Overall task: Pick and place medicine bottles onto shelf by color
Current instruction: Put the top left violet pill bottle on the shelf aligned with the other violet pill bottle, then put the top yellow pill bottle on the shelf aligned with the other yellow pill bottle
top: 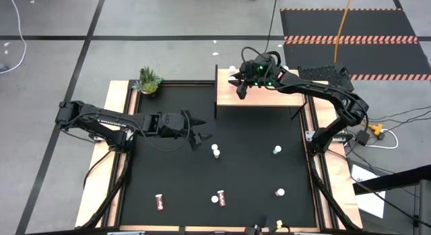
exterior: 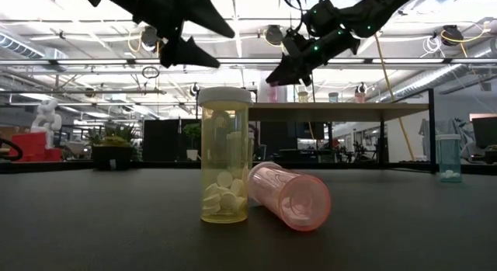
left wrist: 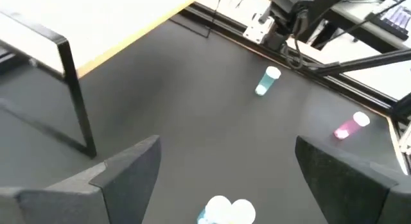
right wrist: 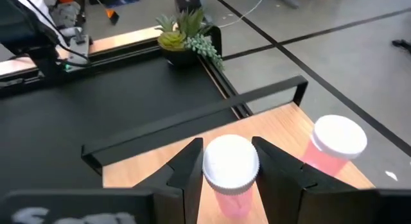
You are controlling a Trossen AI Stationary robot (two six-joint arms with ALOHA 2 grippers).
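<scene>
The right claw (right wrist: 230,179) pinches a pink bottle (right wrist: 230,169) over the shelf (top: 266,95) at the desk's (top: 175,181) one o'clock. A second pink bottle (right wrist: 334,147) stands just beside; a careless release could topple both. The left claw (top: 199,132), spread, hovers at nine o'clock.

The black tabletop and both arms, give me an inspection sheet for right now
Surface: black tabletop, bare between scattered bottles.
Job's things: light-wood shelf carries a second pink white-capped bottle; yellow bottle upright beside a tipped pink bottle; teal bottle loose.
Clutter: green potted plant at a corner.
Grippers: right gripper over the shelf, fingers shut on a pink bottle with white cap; left gripper open above the table.
Cables: loose on the floor beyond the table.
Surroundings: striped floor mat.
</scene>
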